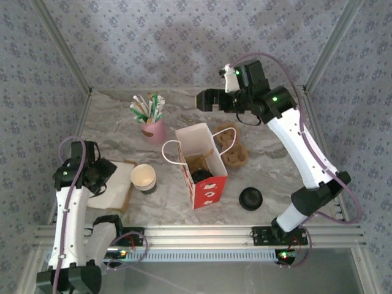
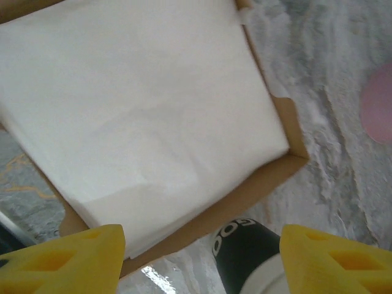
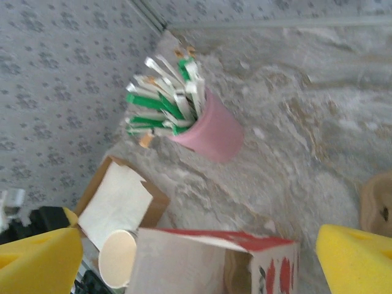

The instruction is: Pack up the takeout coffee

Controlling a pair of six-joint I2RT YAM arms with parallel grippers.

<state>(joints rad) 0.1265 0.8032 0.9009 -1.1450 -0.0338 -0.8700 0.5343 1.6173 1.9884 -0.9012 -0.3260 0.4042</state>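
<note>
Pink cup (image 1: 153, 131) w/ sachets (image 1: 147, 109), napkins (image 2: 135, 110) in box (image 2: 263, 184)

Grey-veined marble tabletop (image 1: 269, 177) (aluminium-framed) between blue floral-patterned walls (image 1: 153, 43)

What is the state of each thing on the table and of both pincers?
Paper bag: upright, open on top.
Paper cup: upright, without lid.
Black lid: lying on the table, apart from the cup.
Cup carrier: on the table, empty.
Pink holder: upright, full of sticks.
Napkin box: open, napkins inside.
Left pincer: open.
Right pincer: open.
</note>
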